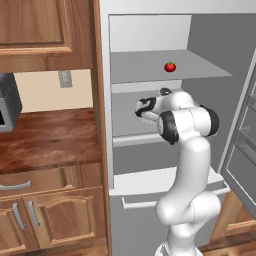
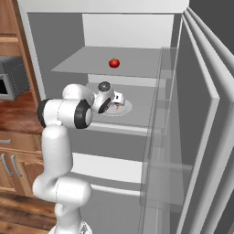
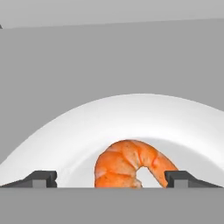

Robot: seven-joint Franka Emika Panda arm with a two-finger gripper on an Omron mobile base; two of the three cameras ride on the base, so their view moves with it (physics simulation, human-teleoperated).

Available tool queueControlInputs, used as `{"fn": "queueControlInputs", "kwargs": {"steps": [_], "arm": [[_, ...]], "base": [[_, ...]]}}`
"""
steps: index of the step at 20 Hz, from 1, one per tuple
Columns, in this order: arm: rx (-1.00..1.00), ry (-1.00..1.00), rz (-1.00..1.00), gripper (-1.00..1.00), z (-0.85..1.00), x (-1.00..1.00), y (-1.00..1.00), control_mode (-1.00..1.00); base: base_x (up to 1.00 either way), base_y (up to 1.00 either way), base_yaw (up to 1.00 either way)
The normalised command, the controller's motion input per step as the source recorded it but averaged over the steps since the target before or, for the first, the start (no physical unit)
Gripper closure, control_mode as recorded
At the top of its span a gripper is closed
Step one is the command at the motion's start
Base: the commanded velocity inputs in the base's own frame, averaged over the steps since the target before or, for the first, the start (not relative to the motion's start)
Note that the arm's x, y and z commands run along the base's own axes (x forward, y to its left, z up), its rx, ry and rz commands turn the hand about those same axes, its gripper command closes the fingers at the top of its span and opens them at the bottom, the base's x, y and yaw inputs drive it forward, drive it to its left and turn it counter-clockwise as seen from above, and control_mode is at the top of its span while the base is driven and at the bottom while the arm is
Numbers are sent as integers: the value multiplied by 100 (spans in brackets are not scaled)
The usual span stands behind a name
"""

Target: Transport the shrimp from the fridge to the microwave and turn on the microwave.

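In the left base view the fridge (image 1: 150, 30) stands open with a red tomato (image 1: 170, 66) on its upper shelf (image 1: 150, 67). The white arm (image 1: 187, 165) reaches onto the shelf below, and a wooden tabletop (image 1: 50, 137) lies to the left.

In the right base view the gripper (image 2: 118, 104) hangs over a white plate (image 2: 128, 107) on the middle shelf (image 2: 141, 103), a speck of orange between its tips.

In the hand view the shrimp (image 3: 133, 165) lies on the plate (image 3: 87, 127), between the fingertips (image 3: 41, 178), which stand wide apart on either side without touching it.
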Motion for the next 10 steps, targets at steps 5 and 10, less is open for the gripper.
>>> {"fn": "queueControlInputs", "kwargs": {"steps": [5, 10], "arm": [[0, 1, 0, 100, -32, 13, 0, -100], [1, 7, -1, 100, -50, 0, 0, -100]], "base": [[0, 0, 0], [0, 0, 0]]}}
